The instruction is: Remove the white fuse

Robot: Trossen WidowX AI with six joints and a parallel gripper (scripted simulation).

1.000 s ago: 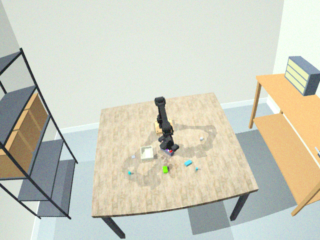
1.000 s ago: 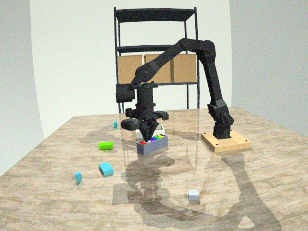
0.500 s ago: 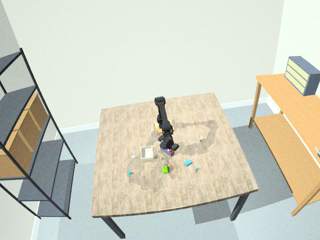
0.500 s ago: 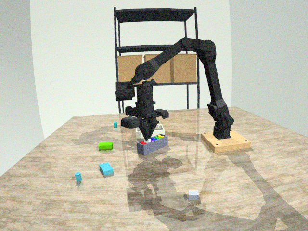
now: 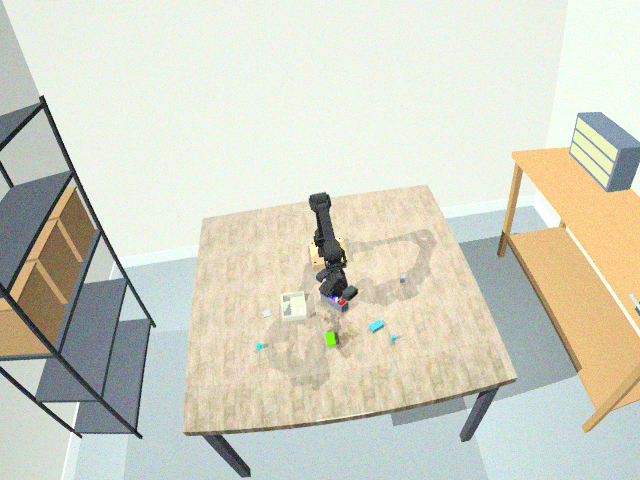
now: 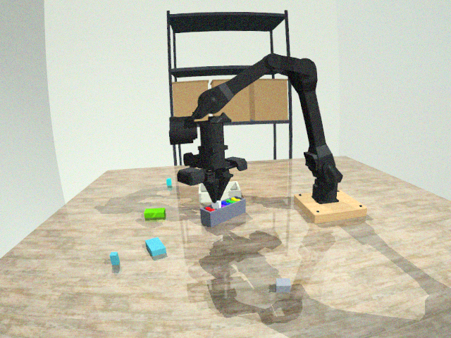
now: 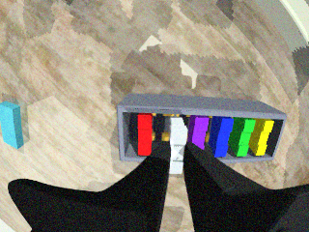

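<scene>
My gripper [image 6: 217, 201] [image 7: 176, 148] is shut on the white fuse [image 6: 217, 205] [image 7: 178, 130]. The fuse stands higher than the others above the grey fuse block [image 5: 339, 306] [image 6: 228, 214] [image 7: 193, 103]; whether its lower end is clear of the slot I cannot tell. In the wrist view the red fuse [image 7: 144, 135] is left of it, beyond a gap; the purple fuse [image 7: 198, 131] is close on its right, followed by blue [image 7: 222, 136], green [image 7: 244, 136] and yellow [image 7: 264, 137] fuses. The cream tray [image 5: 294, 318] stands left of the block in the top view; no fuse shows in it.
A green block [image 5: 330, 338] [image 6: 155, 213], a blue block [image 5: 376, 326] [image 6: 155, 246], two small cyan pieces [image 5: 393, 337] [image 5: 259, 346], a grey cube [image 5: 402, 278] [image 6: 282, 285] and a flat pale piece [image 5: 266, 313] lie around on the table.
</scene>
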